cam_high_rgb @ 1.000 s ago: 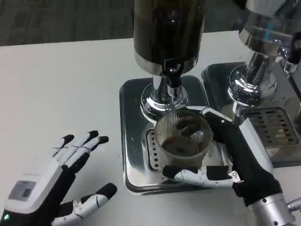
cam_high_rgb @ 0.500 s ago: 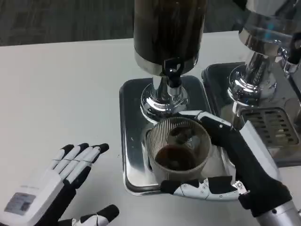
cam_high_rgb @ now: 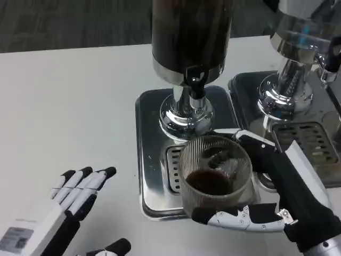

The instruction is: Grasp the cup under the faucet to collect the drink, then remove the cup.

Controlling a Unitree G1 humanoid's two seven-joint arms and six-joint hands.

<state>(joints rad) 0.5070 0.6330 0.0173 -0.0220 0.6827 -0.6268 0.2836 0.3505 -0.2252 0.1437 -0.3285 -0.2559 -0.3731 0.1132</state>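
The ribbed clear cup holds a dark pool of drink at its bottom, so collecting looks done or close to it. The cup sits over the front half of the steel drip tray, near that tray's front edge, forward of the black faucet and not directly beneath it; whether its base rests on the tray or hangs just above cannot be told. The right hand wraps the cup from the right side, one finger curled across the near wall and others reaching round the far rim, so the cup is firmly held. The dispenser stands at the tray's back on its chrome pedestal, and no stream shows at the faucet. What seems left is the removal proper: carrying the cup clear of the tray and onto the white tabletop or away. The left hand waits near the tabletop's front left corner, holding nothing, fingers extended side by side with the thumb apart, well clear of the tray. A second dispenser stands on its own tray near the right edge.
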